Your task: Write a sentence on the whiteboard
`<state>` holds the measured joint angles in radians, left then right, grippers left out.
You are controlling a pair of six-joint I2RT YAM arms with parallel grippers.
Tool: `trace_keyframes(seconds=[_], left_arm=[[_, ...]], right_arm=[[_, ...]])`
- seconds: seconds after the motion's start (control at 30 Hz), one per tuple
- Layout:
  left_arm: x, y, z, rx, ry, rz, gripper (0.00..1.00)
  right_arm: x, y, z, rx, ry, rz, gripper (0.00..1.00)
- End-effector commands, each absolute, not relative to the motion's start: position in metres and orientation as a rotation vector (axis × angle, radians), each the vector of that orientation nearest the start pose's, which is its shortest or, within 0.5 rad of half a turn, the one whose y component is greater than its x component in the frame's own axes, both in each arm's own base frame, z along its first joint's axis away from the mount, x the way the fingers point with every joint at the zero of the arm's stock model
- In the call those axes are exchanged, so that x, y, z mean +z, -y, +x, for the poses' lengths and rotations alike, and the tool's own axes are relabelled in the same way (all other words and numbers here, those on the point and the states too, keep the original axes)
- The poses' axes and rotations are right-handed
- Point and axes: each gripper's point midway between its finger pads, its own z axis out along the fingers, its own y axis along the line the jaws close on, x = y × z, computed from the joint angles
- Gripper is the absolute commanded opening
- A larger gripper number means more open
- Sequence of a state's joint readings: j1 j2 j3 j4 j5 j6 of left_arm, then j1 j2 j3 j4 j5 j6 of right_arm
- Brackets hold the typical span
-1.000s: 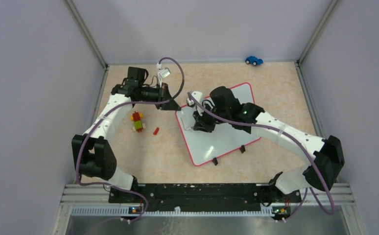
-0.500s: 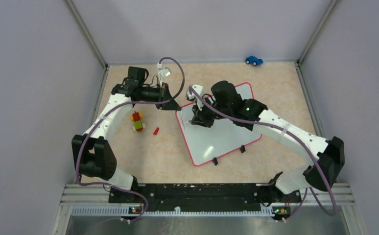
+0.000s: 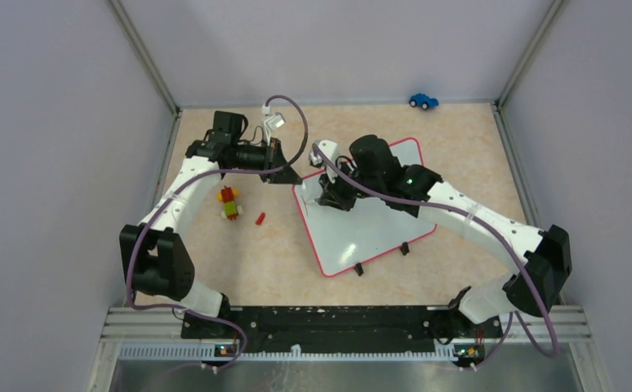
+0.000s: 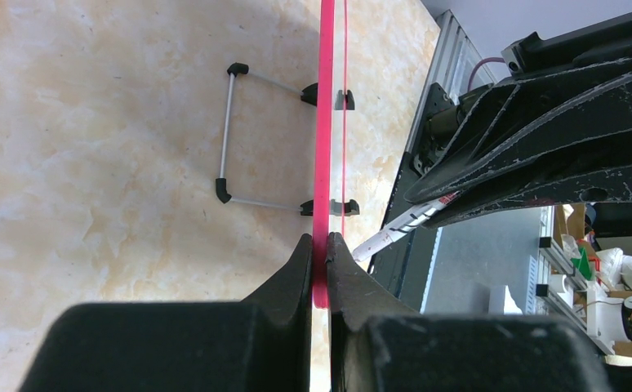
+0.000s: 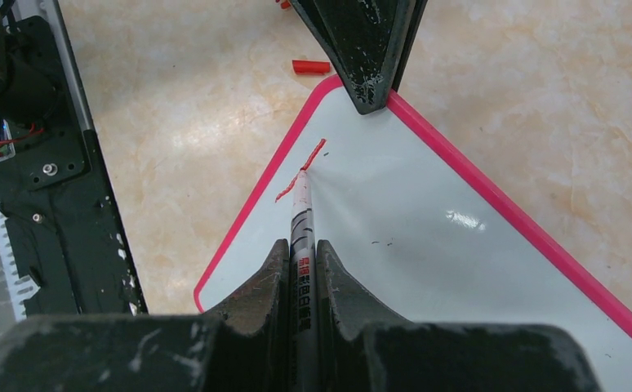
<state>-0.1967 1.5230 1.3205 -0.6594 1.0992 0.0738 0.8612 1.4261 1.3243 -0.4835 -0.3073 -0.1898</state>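
The whiteboard (image 3: 370,229), glossy white with a red-pink frame, lies tilted on the table right of centre. My left gripper (image 3: 290,175) is shut on its far left corner, and the left wrist view shows the jaws (image 4: 319,245) pinching the frame (image 4: 327,122) edge-on. My right gripper (image 3: 329,196) hovers over that same corner, shut on a grey marker (image 5: 300,216) whose tip touches the board. A short slanted red stroke (image 5: 303,167) at the tip is the only writing of the sentence that shows.
A blue toy car (image 3: 423,100) sits by the back wall. A small brick figure (image 3: 229,202) and a red piece (image 3: 260,218) lie left of the board. The board's two black feet (image 3: 359,269) point toward me. Its wire stand (image 4: 227,135) shows underneath.
My right gripper with the marker has shifted slightly up and left toward the board's corner. The left arm and the board have not moved.
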Motion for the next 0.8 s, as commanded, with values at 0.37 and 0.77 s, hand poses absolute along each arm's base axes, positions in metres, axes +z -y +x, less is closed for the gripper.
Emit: trace_keyframes(seconds=[0.37, 0.77], left_arm=[[0.241, 0.222, 0.287, -1.337, -2.077, 0.821, 0.00], [0.240, 0.223, 0.289, -1.344, -2.081, 0.820, 0.00]], right_arm=[[0.252, -0.334, 0.253, 0.668, -1.786, -1.215, 0.00], [0.259, -0.319, 0.250, 0.674, -1.785, -1.215, 0.00]])
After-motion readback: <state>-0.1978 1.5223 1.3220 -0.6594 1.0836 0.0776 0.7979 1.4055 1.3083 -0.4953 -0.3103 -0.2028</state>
